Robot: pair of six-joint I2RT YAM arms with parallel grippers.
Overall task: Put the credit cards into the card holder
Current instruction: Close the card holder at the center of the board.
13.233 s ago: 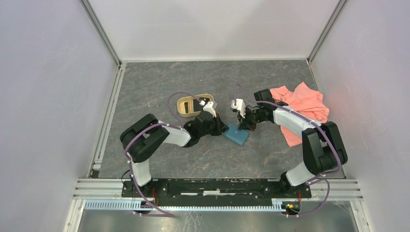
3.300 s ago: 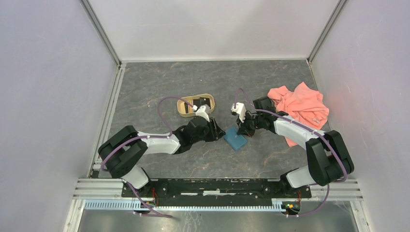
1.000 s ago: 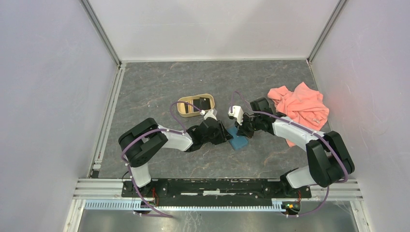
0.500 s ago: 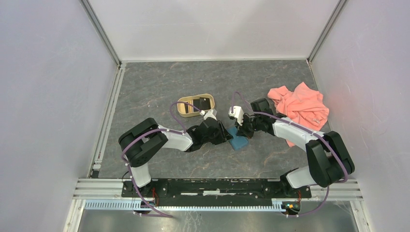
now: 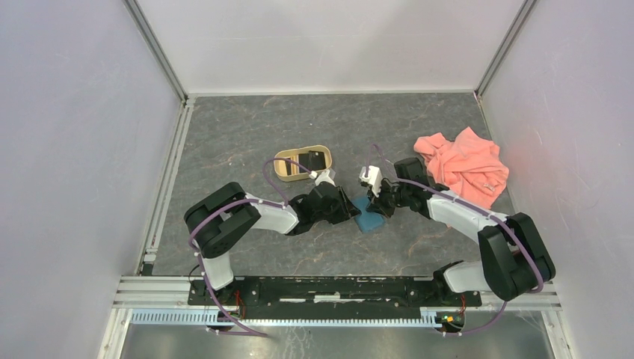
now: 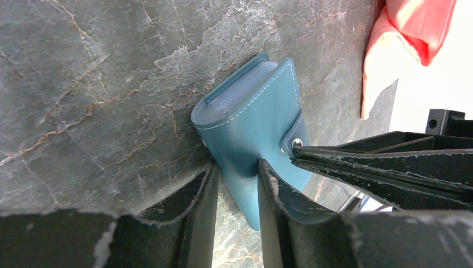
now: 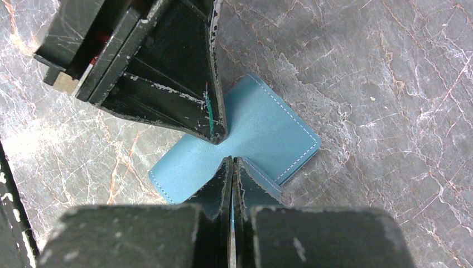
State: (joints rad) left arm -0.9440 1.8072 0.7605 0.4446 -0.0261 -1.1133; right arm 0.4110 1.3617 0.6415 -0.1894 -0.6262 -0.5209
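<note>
While the left gripper (image 6: pixel 237 167) clamps the closed wallet (image 6: pixel 251 111) and the shut right gripper (image 7: pixel 231 162) touches its tab (image 6: pixel 293 139), cards (image 5: pixel 315 158) lie in the tray (image 5: pixel 277 164).

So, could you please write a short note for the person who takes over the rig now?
Left claw: closed across one end of the card holder, which lies on the table.
Right claw: shut, tips at the holder's snap strap; whether it pinches it is unclear.
Credit cards: in the tan tray, farther back.
Done: holder held, but closed.
Left: open it, put the cards in.
</note>
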